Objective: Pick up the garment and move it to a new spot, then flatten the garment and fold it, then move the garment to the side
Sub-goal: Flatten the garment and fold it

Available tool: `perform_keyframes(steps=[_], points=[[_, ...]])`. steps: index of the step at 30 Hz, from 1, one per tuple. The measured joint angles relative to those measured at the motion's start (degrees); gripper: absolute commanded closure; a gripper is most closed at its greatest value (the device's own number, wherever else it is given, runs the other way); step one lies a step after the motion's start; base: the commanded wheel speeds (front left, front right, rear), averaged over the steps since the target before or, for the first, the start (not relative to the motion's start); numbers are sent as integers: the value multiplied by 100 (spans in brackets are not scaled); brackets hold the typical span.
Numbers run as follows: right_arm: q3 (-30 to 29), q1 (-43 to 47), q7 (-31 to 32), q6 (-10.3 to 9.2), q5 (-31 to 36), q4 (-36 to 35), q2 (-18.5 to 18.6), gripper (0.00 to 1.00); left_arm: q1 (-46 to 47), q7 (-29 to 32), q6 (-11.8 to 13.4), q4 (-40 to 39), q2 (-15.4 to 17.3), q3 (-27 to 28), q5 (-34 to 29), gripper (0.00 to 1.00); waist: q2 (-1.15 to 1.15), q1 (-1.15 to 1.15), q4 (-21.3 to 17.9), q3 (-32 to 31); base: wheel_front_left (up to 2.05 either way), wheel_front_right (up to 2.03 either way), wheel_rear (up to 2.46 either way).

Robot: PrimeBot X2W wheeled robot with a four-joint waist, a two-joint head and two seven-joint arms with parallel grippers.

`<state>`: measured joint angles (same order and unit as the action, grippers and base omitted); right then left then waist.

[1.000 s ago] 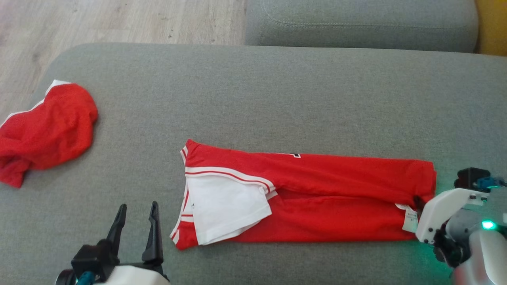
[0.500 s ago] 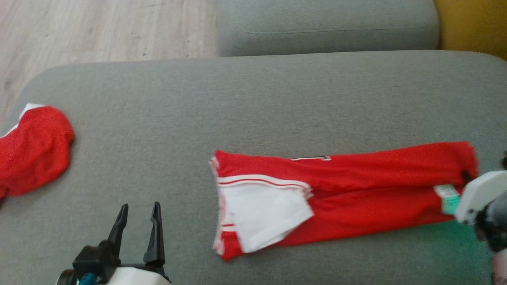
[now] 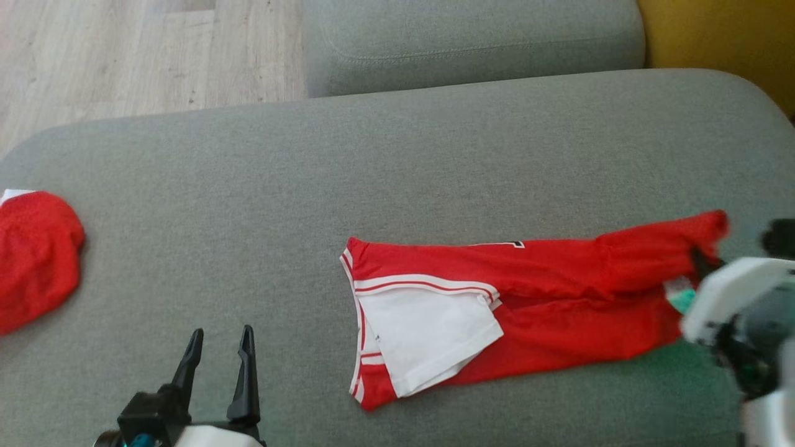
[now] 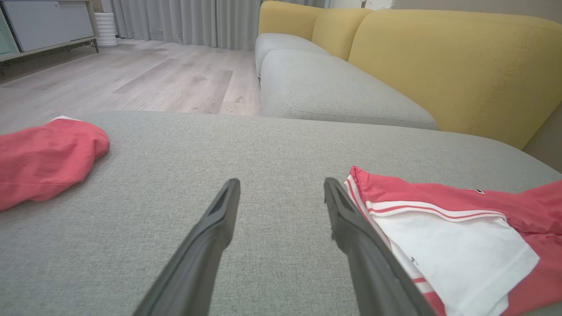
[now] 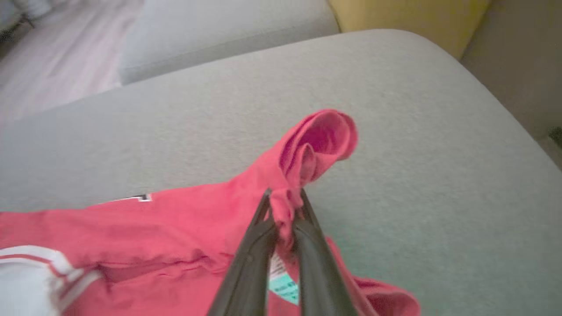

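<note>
Two red items lay on the cushion (image 3: 435, 161), head view: shirt (image 3: 528, 298) right of centre, crumpled cloth (image 3: 34, 267) far left. Left wrist view: left gripper (image 4: 282, 182) empty, fingers apart, beside shirt's striped end. Right wrist view: right gripper (image 5: 284, 195) pinched the shirt's lifted end.

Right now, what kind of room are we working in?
Most likely a home living room: the work surface is a wide grey fabric sofa seat, with mustard-yellow sofa back cushions behind, pale wood-plank flooring and long grey curtains.
</note>
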<state>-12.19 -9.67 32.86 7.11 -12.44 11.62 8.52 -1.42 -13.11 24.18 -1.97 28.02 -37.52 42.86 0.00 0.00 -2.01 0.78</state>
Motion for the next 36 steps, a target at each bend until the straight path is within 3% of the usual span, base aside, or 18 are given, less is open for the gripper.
perform_keyframes(steps=[10, 14, 18, 24, 32, 34, 35, 36], points=[[1850, 2, -152, -1, -989, -635, -519, 100, 4, 0, -56, 98, -13, -5, 2, 0, 0, 0, 140, -124, 0, 0, 0], [2710, 75, -421, -1, -1867, -565, -525, 100, 8, 0, -100, 119, -44, -24, 2, 0, 0, 0, 276, -146, 0, 0, 0], [3387, 99, -661, -1, -2190, -191, -533, 100, 41, -1, -108, 141, -46, -38, 2, 0, 0, 0, 429, -144, 0, 0, 0], [3887, -23, -1009, -1, -2558, 325, -531, 100, 171, 0, -158, 186, -82, -112, 2, 0, 0, 0, 614, -120, 0, 0, 0], [4266, -817, -1441, -1, -2940, 1339, -525, 100, 253, 0, -207, 309, -182, -164, 2, 0, 0, 0, 840, -43, 0, 0, 0], [4400, -947, -1490, -1, -3050, 1586, -524, 69, 257, 0, -223, 337, -198, -179, 2, 0, 0, 0, 876, -19, 0, 0, 0], [4476, -1002, -1541, -1, -3119, 1702, -522, 19, 259, 0, -248, 346, -207, -186, 2, 0, 0, 0, 890, -7, 0, 0, 0], [4536, -1042, -1613, -1, -3187, 1788, -521, 0, 261, 0, -249, 352, -221, -192, 2, 0, 0, 0, 901, 6, 0, 0, 0]])
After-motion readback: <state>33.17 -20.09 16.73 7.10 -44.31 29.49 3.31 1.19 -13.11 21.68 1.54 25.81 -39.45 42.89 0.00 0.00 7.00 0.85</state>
